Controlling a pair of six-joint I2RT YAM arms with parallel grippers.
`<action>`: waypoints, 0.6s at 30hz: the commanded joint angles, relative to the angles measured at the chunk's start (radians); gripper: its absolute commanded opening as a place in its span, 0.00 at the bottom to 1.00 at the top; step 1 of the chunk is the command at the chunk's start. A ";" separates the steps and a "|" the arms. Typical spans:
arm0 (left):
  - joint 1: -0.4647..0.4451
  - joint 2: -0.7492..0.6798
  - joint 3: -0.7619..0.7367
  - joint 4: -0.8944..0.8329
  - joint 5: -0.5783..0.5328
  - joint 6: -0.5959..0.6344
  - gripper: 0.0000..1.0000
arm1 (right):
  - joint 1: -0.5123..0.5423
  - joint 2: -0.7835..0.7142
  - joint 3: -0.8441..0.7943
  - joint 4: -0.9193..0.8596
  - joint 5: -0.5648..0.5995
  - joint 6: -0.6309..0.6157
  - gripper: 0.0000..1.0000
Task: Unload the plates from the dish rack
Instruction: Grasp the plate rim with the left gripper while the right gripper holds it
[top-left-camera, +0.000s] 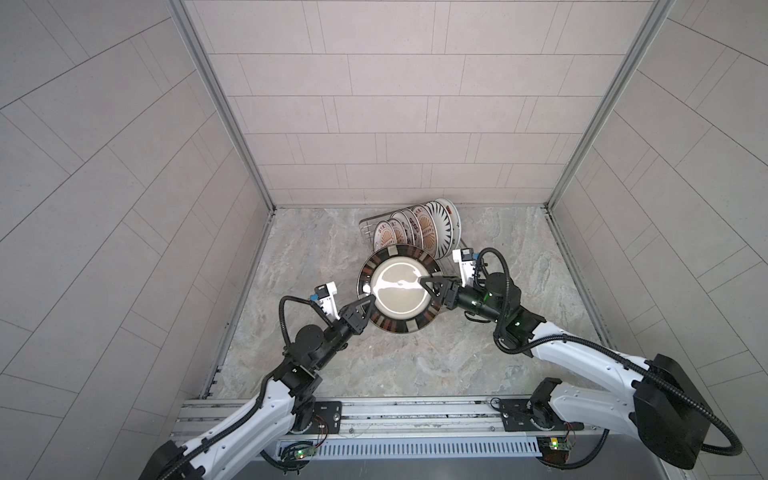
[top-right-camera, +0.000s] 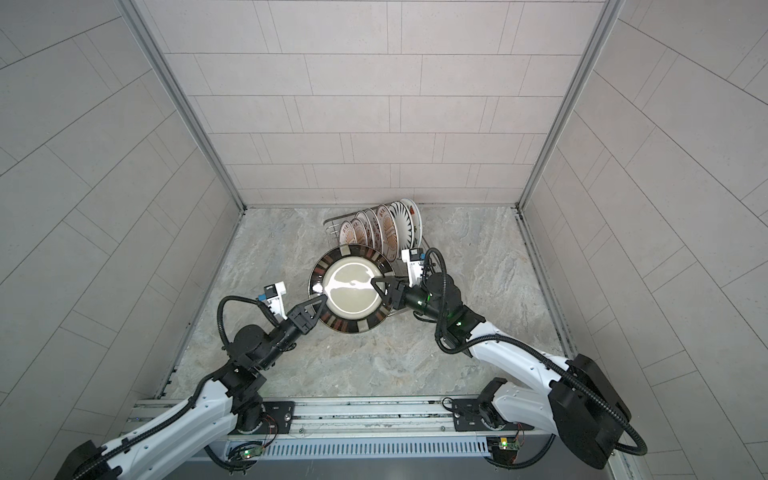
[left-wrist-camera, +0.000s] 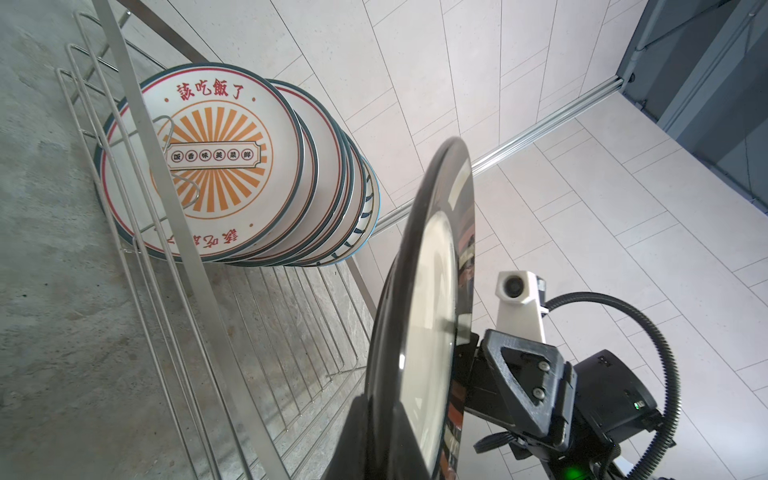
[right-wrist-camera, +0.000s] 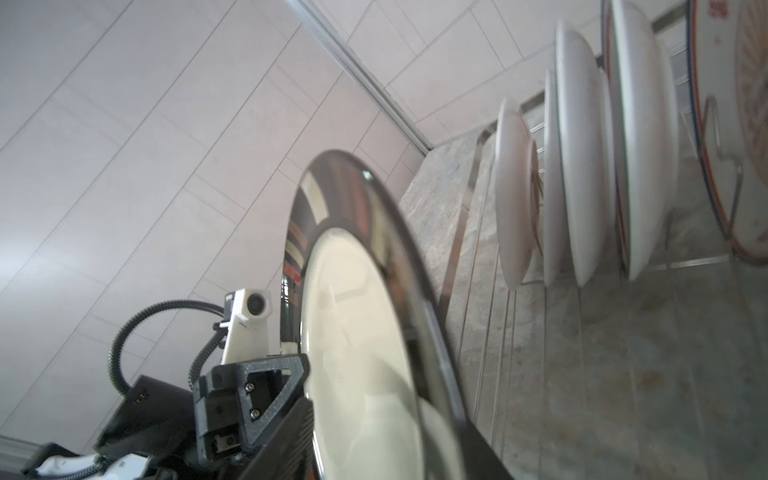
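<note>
While our left claw (top-left-camera: 367, 302) is clamped on one edge of the brown-rimmed plate (top-left-camera: 398, 296), we carry it face up above the counter (top-left-camera: 374, 365), just in front of the dish rack (top-left-camera: 365, 225). Our right claw (top-left-camera: 424, 283) straddles the opposite edge; whether it grips, we cannot tell. Support on both sides looks like a handover. The other plates (top-left-camera: 415, 230) stand upright between the prongs.

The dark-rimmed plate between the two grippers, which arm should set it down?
Left. The left gripper is shut on the dark-rimmed plate, with bare table beside it. The right gripper sits nearer the dish rack, so it probably suits the next pick.
</note>
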 joint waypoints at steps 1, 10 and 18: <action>-0.004 -0.053 0.013 0.097 -0.027 -0.014 0.00 | 0.007 -0.010 0.038 0.011 -0.013 -0.008 0.67; 0.000 -0.125 0.013 0.033 -0.097 -0.024 0.00 | 0.009 -0.058 -0.018 -0.023 0.137 -0.014 0.99; -0.001 -0.181 0.035 -0.081 -0.138 -0.061 0.00 | 0.017 -0.047 -0.032 -0.022 0.162 -0.040 1.00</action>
